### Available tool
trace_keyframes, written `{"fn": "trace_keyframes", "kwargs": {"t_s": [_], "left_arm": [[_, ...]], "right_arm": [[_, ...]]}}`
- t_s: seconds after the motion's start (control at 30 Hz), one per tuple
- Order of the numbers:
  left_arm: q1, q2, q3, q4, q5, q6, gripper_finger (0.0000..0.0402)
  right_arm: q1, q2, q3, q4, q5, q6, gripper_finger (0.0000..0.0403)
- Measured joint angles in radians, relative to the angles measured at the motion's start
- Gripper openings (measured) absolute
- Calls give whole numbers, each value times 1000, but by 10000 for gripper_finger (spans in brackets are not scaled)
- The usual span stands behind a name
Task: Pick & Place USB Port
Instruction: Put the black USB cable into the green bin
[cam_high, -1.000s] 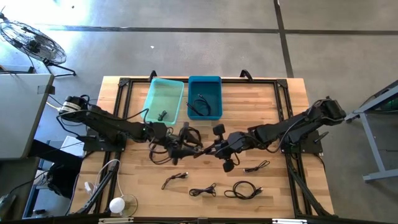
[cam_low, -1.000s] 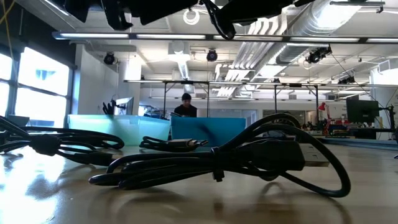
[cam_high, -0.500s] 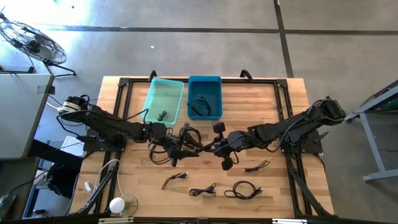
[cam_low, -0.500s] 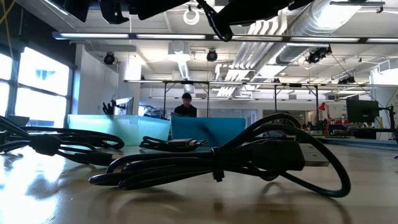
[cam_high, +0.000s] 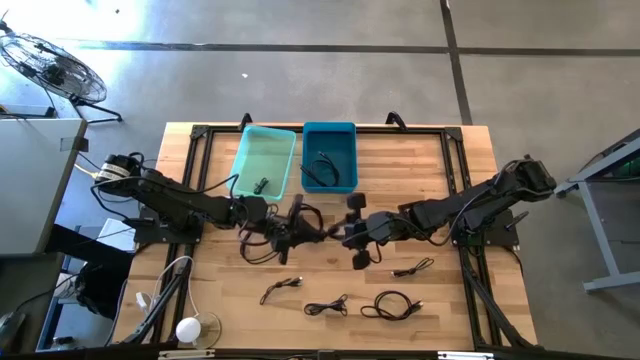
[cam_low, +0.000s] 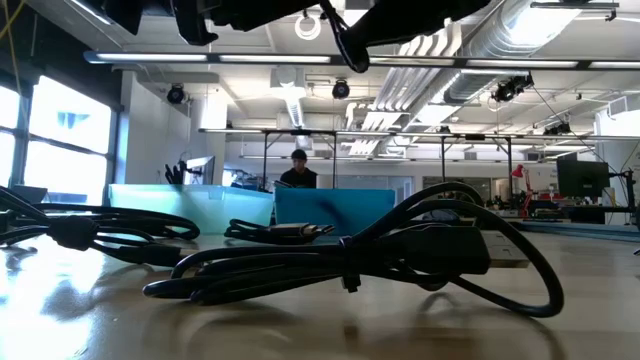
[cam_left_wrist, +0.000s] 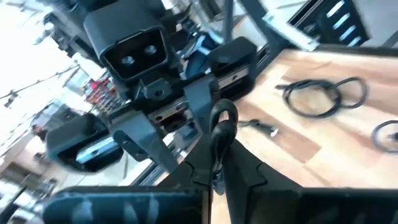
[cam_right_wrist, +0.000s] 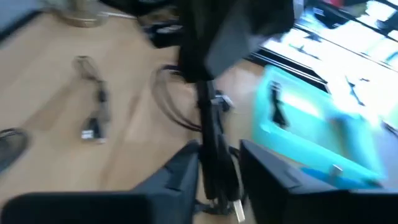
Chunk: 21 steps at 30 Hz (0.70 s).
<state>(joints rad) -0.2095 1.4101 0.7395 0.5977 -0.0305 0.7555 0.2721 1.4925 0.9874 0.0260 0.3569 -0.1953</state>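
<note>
The left gripper (cam_high: 300, 232) pinches one end of a black USB cable (cam_left_wrist: 219, 134) in the air over the middle of the table (cam_high: 450, 200). The right gripper (cam_high: 340, 233) sits around the other end with its fingers a little apart. Behind them stand a light teal bin (cam_high: 264, 160) and a blue bin (cam_high: 329, 155).

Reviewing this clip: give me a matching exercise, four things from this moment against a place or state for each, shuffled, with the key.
Things:
1. left gripper
2. right gripper
3. light teal bin
4. dark blue bin

Places or states:
A. holds a coiled black cable, right of the other bin
B. shut on a cable above mid-table
C. holds one small dark item, left of the other bin
D. fingers either side of that same cable, facing the other gripper

Pairs: 1-B, 2-D, 3-C, 4-A
</note>
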Motion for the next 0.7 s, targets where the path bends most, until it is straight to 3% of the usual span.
{"fn": "trace_keyframes", "kwargs": {"t_s": [0.2,0.27,0.37,0.53,0.63,0.7], "left_arm": [[0,-28,0,-59,-126,13,9],[-1,-51,0,-134,-238,34,9],[-1,-90,0,-265,-493,72,9],[32,-146,0,-541,-809,82,9],[76,-176,0,-694,-909,52,9],[127,-193,0,-793,-919,34,9]], "right_arm": [[24,-6,0,-7,261,39,224],[38,-19,0,-6,341,39,252],[63,-39,0,-28,442,39,284],[96,-60,0,-65,511,72,303],[106,-60,0,-82,509,97,304],[110,-60,0,-95,509,128,304]]}}
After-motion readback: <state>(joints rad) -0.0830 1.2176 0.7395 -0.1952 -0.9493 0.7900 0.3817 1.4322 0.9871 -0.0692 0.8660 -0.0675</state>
